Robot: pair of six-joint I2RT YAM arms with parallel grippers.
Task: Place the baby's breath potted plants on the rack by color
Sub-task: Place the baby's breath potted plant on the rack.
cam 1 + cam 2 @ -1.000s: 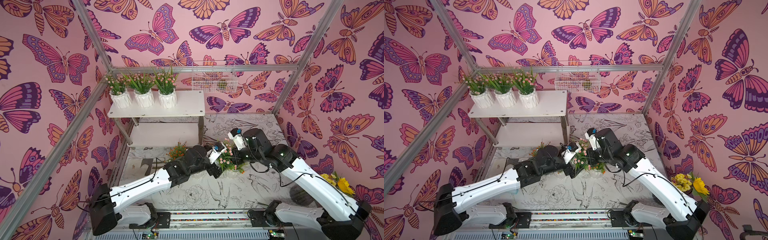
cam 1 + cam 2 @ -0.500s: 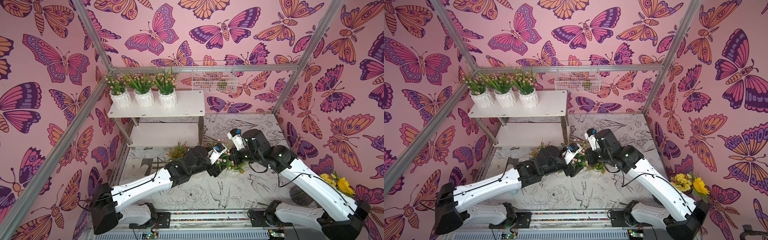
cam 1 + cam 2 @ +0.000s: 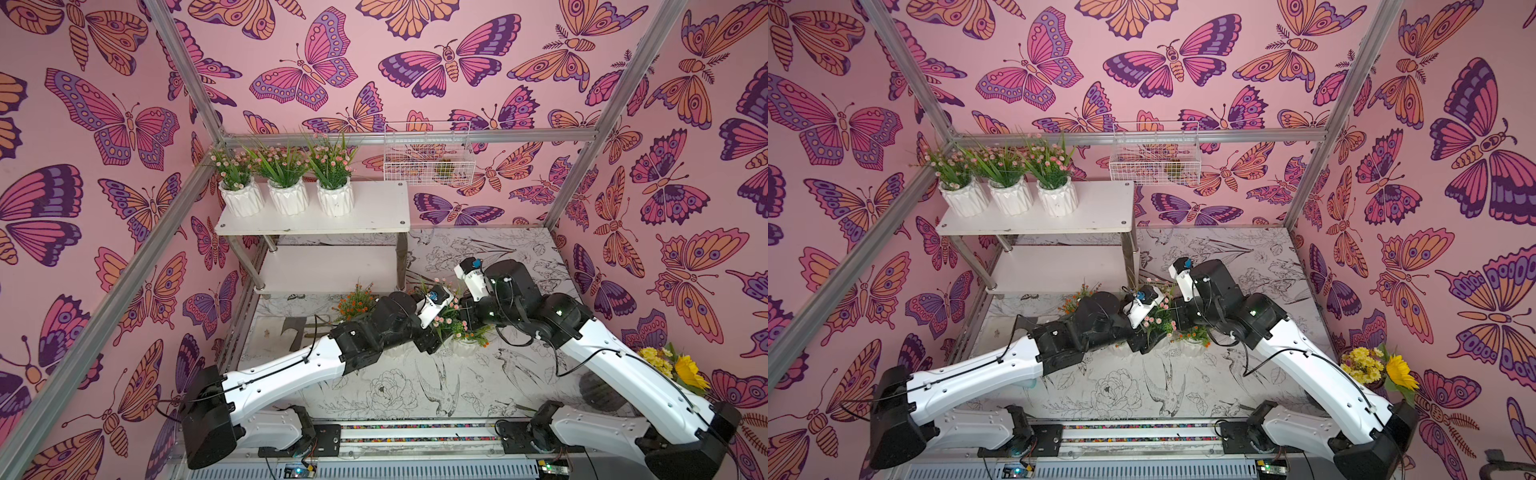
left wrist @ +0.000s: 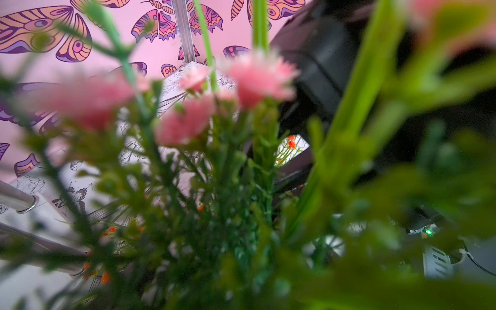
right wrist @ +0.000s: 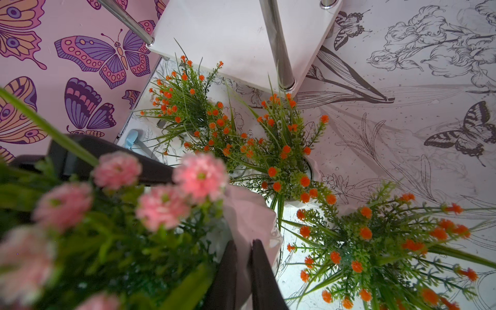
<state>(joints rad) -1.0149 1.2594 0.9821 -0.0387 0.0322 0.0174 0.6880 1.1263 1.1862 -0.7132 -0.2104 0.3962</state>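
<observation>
Baby's breath, one pink plant (image 3: 446, 318): mid-table, in front of the rack (image 3: 374, 210), between both arms. Its white pot rim is pinched in the right gripper (image 5: 243, 243). The left gripper (image 3: 433, 340) is spread wide around it, fingers hidden under foliage. Also three pink plants (image 3: 284, 183), in a row at the left of the rack's top shelf. Three orange plants (image 5: 279, 145) stand clustered on the table (image 3: 415, 386) near the rack's front leg. On the back wall, a wire basket (image 3: 428, 153). At the right edge, a sunflower bunch (image 3: 681, 365).
</observation>
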